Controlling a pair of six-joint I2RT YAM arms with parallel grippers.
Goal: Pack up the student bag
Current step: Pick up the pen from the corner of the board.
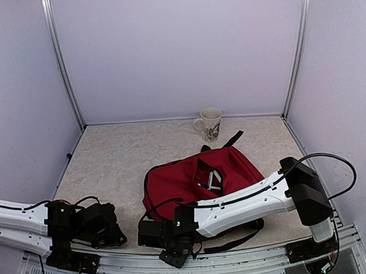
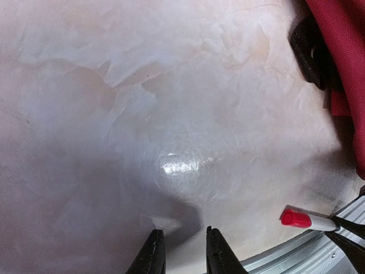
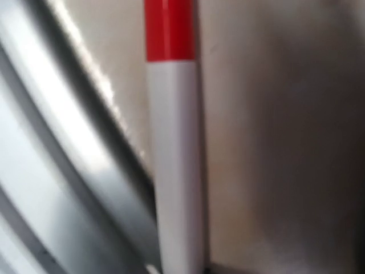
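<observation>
The student bag [image 1: 234, 168] lies flat mid-table, dark red, its top pocket unzipped with white items showing inside [image 1: 211, 180]. Its edge also shows in the left wrist view [image 2: 342, 45]. A white marker with a red cap [image 2: 308, 220] lies low over the table by the front rail, and my right gripper [image 1: 144, 236] is shut on its white end. The right wrist view fills with that marker [image 3: 177, 171]. My left gripper [image 2: 181, 231] hovers over bare table just left of it, its jaws a little apart with nothing between them.
A patterned mug [image 1: 210, 123] stands at the back, beyond the bag. The metal front rail [image 2: 308, 251] runs right beside the marker and both grippers. A black strap [image 1: 237, 240] trails from the bag toward the rail.
</observation>
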